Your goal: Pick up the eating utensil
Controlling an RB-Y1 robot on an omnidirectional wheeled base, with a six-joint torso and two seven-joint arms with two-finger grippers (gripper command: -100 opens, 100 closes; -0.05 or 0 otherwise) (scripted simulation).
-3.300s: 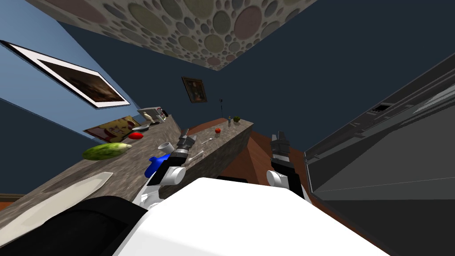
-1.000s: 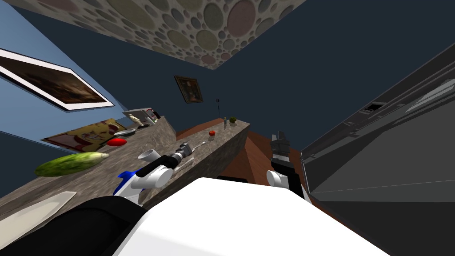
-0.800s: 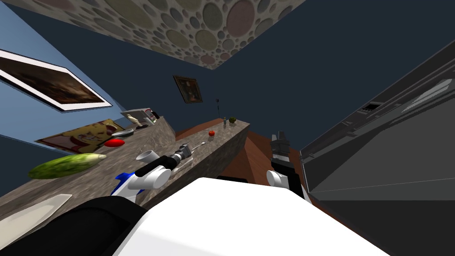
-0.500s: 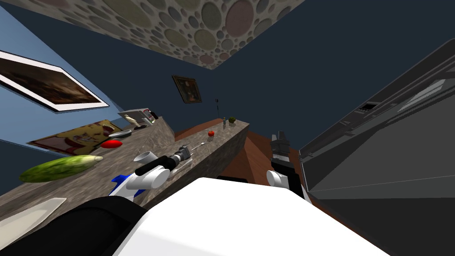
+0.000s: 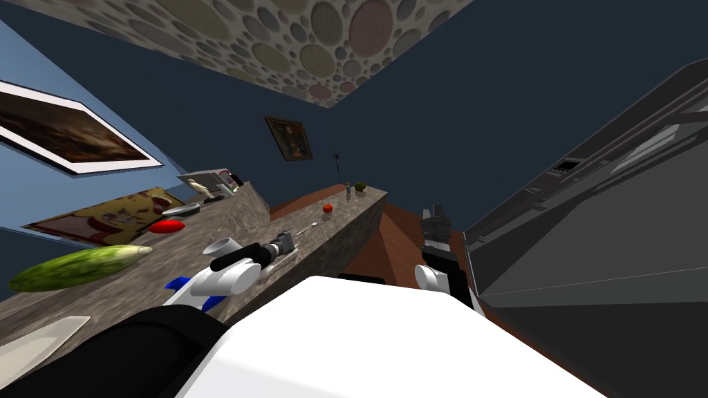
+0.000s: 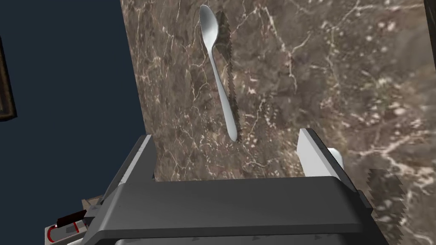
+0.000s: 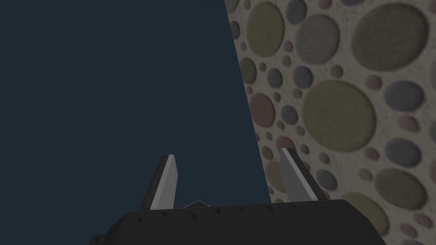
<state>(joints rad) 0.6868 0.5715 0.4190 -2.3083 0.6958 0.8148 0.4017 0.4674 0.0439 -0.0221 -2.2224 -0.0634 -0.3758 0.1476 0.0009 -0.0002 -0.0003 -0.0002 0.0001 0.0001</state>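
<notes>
Here the left gripper (image 6: 226, 136) hangs low over the brown marbled counter (image 6: 340, 76), its two fingers spread wide with nothing between them. The spoon (image 6: 219, 76), pale and silvery, lies flat on that counter. Its handle end sits just at the gap between the fingertips, touching neither finger, and its bowl points away from the gripper.

In the head view, a white cup (image 5: 222, 247) stands near the spoon, on the side toward the wall. A small red ball (image 5: 328, 207) rests farther along the counter, past the spoon's bowl. A long green cucumber (image 5: 76, 268) lies well apart from the spoon, beyond the cup.

The right gripper (image 5: 435, 214) is raised off to the other side of the spoon, past the counter's edge, with its fingers parted and empty.
</notes>
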